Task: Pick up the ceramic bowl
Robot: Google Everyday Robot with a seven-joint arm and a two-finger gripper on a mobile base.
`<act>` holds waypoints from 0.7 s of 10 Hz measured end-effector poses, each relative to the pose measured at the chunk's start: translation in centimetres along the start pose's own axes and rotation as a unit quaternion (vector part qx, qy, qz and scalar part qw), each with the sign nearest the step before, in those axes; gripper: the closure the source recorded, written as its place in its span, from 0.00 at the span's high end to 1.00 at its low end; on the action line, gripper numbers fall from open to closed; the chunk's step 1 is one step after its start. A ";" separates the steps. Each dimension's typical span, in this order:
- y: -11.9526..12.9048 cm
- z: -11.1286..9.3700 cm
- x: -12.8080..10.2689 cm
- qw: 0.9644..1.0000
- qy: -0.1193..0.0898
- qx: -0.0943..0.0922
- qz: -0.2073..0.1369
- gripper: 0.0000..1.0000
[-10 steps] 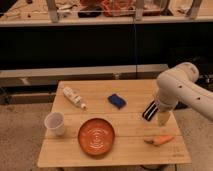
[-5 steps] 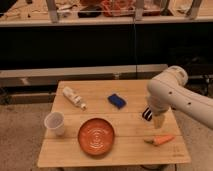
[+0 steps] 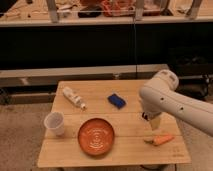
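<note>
The ceramic bowl is a wide, shallow orange-brown dish with pale rings inside. It sits near the front middle of the wooden table. My gripper hangs at the end of the white arm over the table's right side. It is to the right of the bowl, apart from it, and high above the table, behind an orange carrot-like object. The arm's bulk covers much of the gripper.
A small white cup stands left of the bowl. A white bottle lies at the back left. A blue sponge rests at the back middle. Behind the table runs a dark shelf unit.
The arm and gripper have shifted left over the table, closer to the bowl. The objects on the table have stayed put.
</note>
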 end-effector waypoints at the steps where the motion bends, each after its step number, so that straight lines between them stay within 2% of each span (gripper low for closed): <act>1: -0.2 0.1 -0.4 1.000 0.001 0.002 -0.011 0.80; 4: -0.2 0.2 -1.2 0.998 0.007 0.007 -0.056 0.80; 7: -0.7 0.3 -2.5 0.994 0.011 0.014 -0.111 0.80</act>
